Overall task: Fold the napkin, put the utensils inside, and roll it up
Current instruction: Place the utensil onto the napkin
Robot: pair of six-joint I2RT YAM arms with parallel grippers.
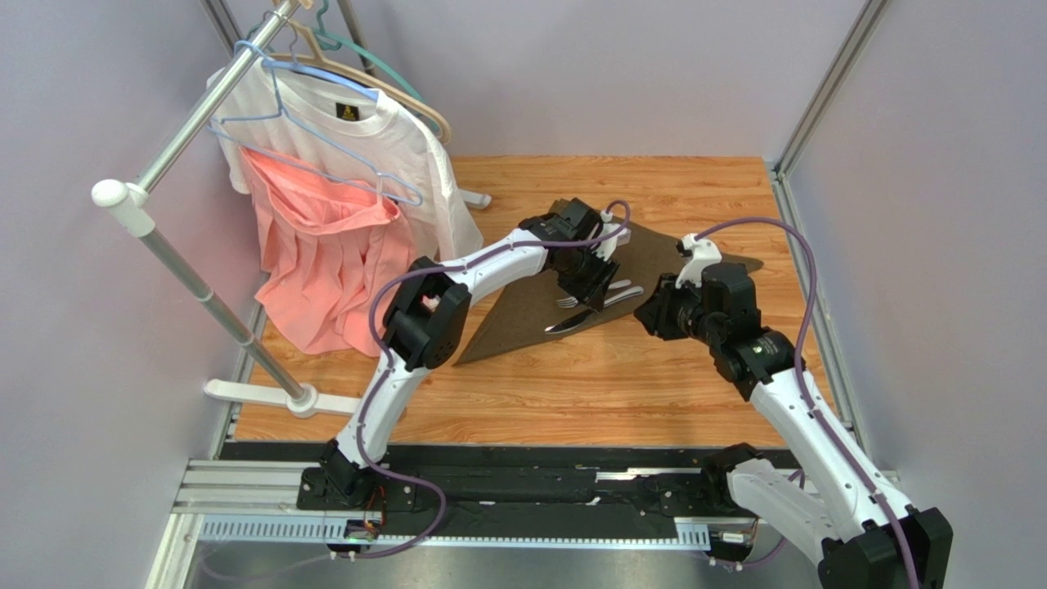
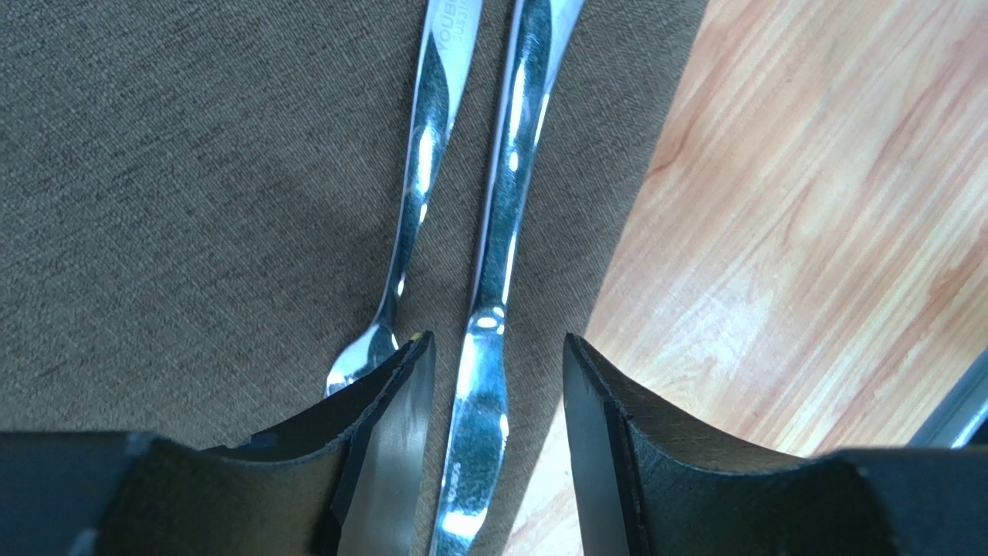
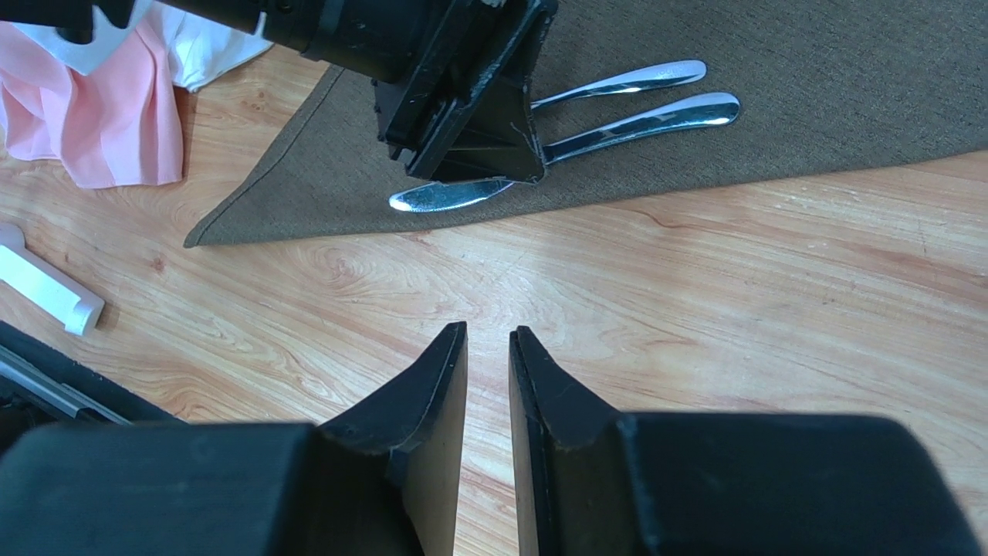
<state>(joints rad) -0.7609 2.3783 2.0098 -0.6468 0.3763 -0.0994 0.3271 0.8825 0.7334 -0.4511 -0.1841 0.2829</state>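
The olive-brown napkin [image 1: 510, 319] lies folded into a triangle on the wooden table. On it, near its front edge, the knife [image 2: 510, 197] and the fork [image 2: 418, 174] lie side by side, handles parallel. My left gripper [image 2: 499, 348] hangs open just over the knife's blade end, one finger on either side, with daylight between the pads and the metal. The fork's head is partly hidden behind the left finger [image 2: 389, 405]. My right gripper [image 3: 488, 330] hovers over bare wood in front of the napkin [image 3: 812, 70], its jaws a narrow gap apart with nothing between them.
A clothes rack [image 1: 184, 264] stands at the left with a white T-shirt [image 1: 369, 135] and a pink garment [image 1: 326, 264] on hangers. Its white foot [image 1: 264, 395] rests on the table's left side. Grey walls close in the table, and a black rail [image 1: 529, 473] runs along the near edge.
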